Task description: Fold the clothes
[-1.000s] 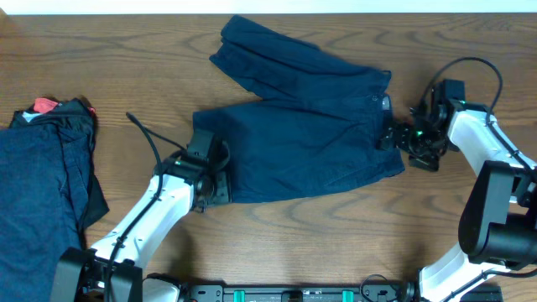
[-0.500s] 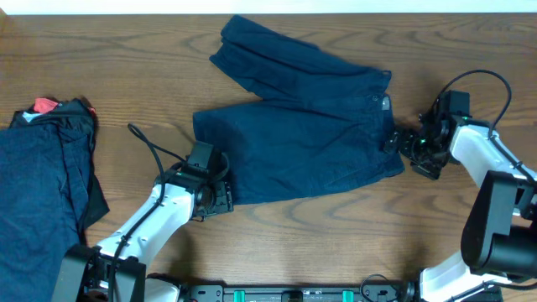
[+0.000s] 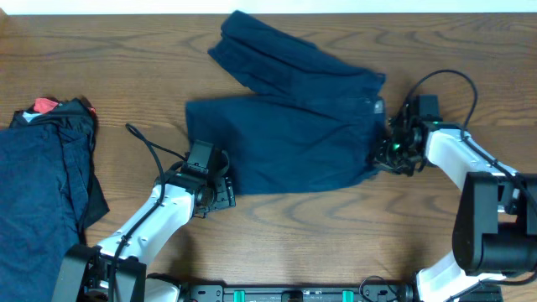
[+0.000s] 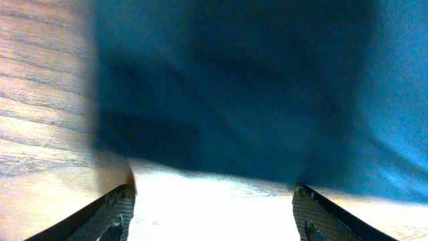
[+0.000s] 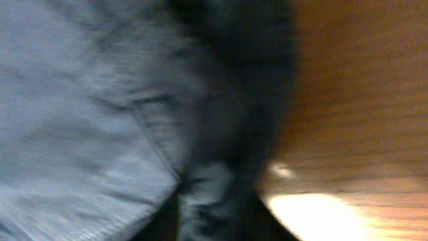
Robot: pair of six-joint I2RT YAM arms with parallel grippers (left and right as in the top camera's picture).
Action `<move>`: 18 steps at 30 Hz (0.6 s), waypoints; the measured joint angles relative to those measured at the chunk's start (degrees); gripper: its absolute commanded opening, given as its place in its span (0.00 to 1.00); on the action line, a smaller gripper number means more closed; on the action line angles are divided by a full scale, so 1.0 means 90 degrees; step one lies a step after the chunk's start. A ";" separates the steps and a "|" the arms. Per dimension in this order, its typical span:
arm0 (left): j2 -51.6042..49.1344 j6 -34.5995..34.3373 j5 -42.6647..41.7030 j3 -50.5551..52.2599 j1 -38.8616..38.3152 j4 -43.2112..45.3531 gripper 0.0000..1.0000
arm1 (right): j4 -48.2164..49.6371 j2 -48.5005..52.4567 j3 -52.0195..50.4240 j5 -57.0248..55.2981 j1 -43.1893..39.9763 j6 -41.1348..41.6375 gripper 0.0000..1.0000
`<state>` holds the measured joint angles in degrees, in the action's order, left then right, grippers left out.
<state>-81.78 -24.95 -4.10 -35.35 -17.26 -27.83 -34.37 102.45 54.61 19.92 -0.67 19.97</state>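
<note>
A pair of navy shorts (image 3: 294,134) lies spread across the middle of the table, one leg angled toward the back. My right gripper (image 3: 383,154) is at its right edge. In the blurred right wrist view a bunch of the dark fabric (image 5: 221,194) sits pinched in my right gripper (image 5: 215,217), which is shut on it. My left gripper (image 3: 220,191) rests just off the shorts' front left corner. In the left wrist view it (image 4: 212,209) stands open over bare wood, with the cloth (image 4: 234,87) ahead of the fingertips (image 4: 119,209).
A heap of dark navy clothes (image 3: 42,193) covers the table's left side, with a red piece (image 3: 44,106) showing at its back end. Bare wood (image 3: 336,235) runs along the front edge between the two arms.
The right gripper moved left onto the shorts' right edge and shut on it; the shorts shifted left. The left gripper stayed by the front left corner and opened a little wider.
</note>
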 measured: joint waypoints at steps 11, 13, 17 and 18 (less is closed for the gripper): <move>-0.0333 -0.0255 0.0202 -0.0170 0.0000 0.0597 0.87 | 0.0022 0.0032 -0.0032 0.0180 0.0015 0.0024 0.01; -0.0367 -0.0294 0.0187 -0.0197 0.0019 0.0777 0.88 | 0.0024 0.0032 -0.0034 0.0185 0.0015 0.0024 0.01; -0.0398 -0.0352 0.0168 -0.0209 0.0287 0.0903 0.86 | 0.0022 0.0032 -0.0034 0.0187 0.0012 0.0024 0.01; -0.0401 -0.0355 0.0158 -0.0214 0.0415 0.0916 0.86 | 0.0022 0.0032 -0.0034 0.0189 0.0010 0.0024 0.01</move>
<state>-85.38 -28.14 -2.68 -37.28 -13.52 -19.59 -34.17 102.74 54.30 21.63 -0.58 20.18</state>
